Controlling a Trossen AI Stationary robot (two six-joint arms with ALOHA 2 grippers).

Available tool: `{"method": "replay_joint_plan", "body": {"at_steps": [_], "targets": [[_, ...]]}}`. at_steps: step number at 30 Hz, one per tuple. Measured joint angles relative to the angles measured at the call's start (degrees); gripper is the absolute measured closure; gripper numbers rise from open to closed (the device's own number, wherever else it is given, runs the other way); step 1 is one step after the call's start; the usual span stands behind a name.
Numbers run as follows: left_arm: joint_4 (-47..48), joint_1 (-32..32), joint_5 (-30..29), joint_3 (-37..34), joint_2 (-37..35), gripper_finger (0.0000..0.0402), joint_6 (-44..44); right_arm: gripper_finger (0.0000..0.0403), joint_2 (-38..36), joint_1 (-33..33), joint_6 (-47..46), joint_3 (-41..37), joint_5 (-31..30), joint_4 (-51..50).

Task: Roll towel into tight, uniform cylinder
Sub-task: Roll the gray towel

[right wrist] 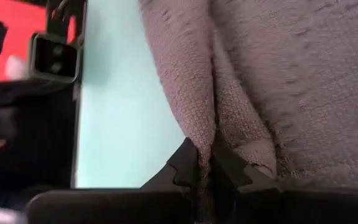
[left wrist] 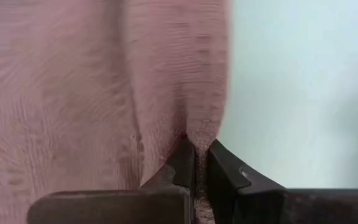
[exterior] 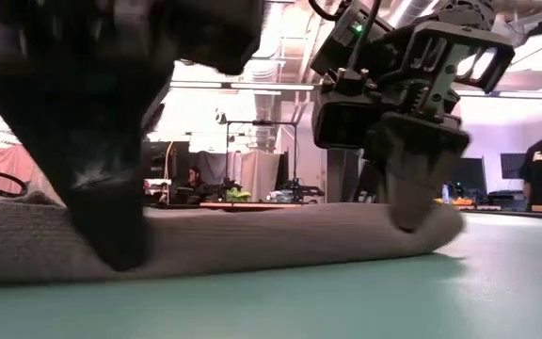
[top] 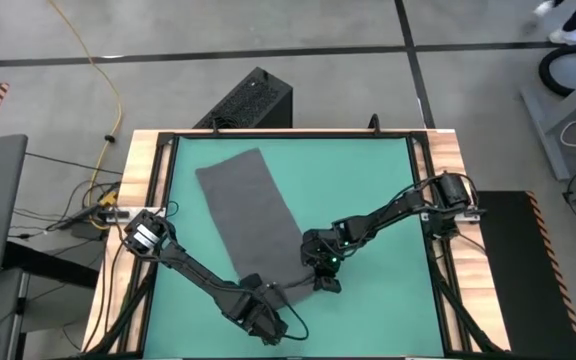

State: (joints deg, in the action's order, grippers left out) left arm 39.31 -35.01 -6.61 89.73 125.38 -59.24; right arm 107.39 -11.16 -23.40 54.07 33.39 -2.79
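The dark grey towel [top: 251, 210] lies flat on the teal table [top: 368, 190], running from far left toward the near middle. Its near end is turned over into a low roll [exterior: 252, 240] that rests on the table. My left gripper [top: 258, 312] is shut on the roll's left end. My right gripper [top: 324, 278] is shut on the roll's right end. In the low view the roll stretches between both grippers. My left gripper pinches the rolled near edge [left wrist: 194, 134] of the towel between its two fingers, at the roll's left end, several layers thick. The fingers point down. The roll lies on the table under them. My right gripper pinches a fold of the rolled near edge [right wrist: 205, 140] between its two fingers, at the roll's right end [exterior: 422, 226]. The fingers come from above, pointing down. The roll lies on the table.
Bare teal table lies right of the towel [top: 378, 170] and in front of the roll [exterior: 346, 301]. A wooden frame [top: 140, 170] edges the table. A black box [top: 248, 100] stands on the floor beyond the far edge. People show far off in the room.
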Motion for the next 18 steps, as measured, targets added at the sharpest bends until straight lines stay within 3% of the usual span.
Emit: {"method": "replay_joint_plan", "body": {"at_steps": [7,18], "targets": [[-10.0,1.5,8.9,-0.2,-0.5,0.0399,3.6,0.0357,-0.3,0.0,1.2,-0.1,6.8,-1.3],[-9.7,2.3,4.8,-0.1,-0.5,0.0401,4.7,0.0357,-8.4,0.1,7.7,-0.1,3.2,-11.3]]}}
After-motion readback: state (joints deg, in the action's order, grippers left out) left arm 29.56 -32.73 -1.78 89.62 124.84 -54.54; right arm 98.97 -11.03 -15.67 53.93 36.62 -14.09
